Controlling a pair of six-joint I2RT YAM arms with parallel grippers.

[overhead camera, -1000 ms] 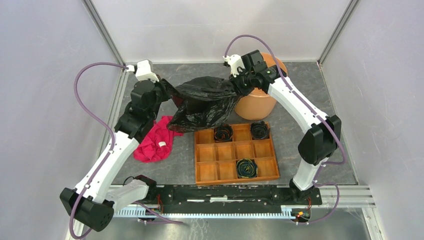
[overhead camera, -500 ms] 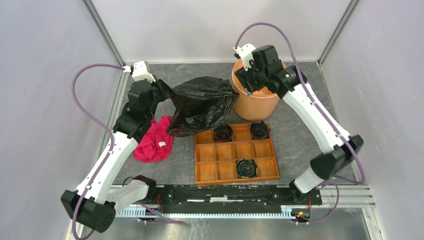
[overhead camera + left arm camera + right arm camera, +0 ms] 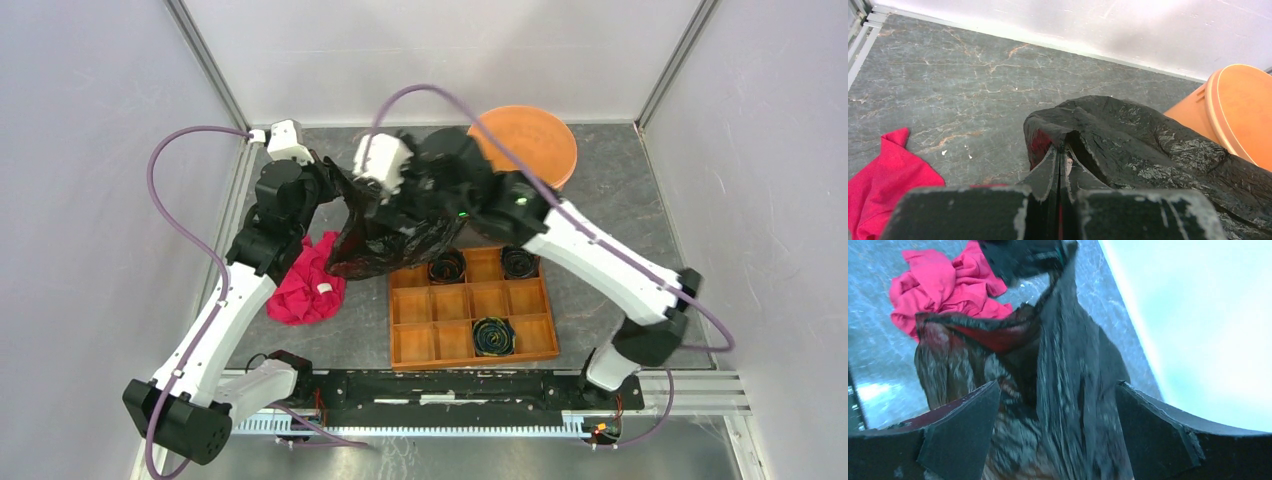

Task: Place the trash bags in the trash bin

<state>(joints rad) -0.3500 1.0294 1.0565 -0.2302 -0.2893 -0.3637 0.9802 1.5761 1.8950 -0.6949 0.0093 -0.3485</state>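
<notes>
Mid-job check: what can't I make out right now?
Top external: right gripper hidden under its own wrist; trash bin base behind the right arm.
Right wrist: blur smears the trash bag; bin out of frame.
Left wrist: bin cut by right edge.

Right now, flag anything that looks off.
The bag hangs outside the bin, pinched by the left gripper and sagging by the tray's far left corner. The bin stands upright, mouth facing up.
</notes>
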